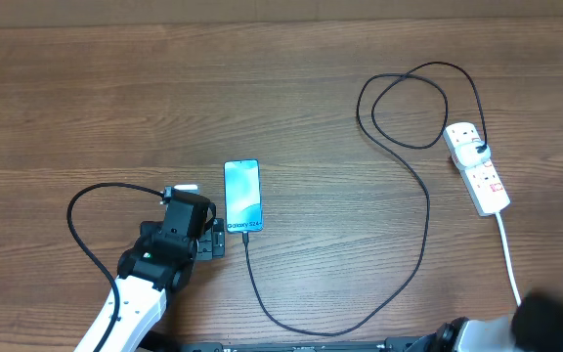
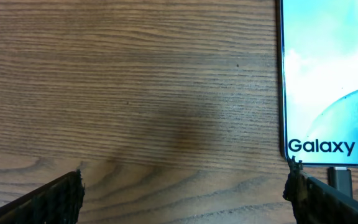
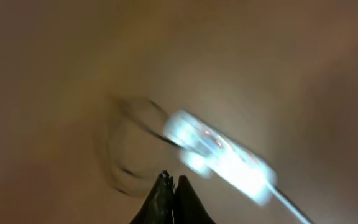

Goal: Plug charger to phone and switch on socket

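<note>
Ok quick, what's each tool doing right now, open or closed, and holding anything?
Left tool: open, empty, next to the phone.
Right tool: closed, holding nothing.

Charger (image 1: 427, 207) loops close left of socket (image 1: 477, 166); table (image 1: 291, 88) open between phone (image 1: 242, 194) and loops.

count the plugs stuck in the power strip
1. A white plug sits in the far end of the white power strip, with the charger cable looping away from it. The remaining outlets look bare; the right wrist view is too blurred to confirm.
</note>
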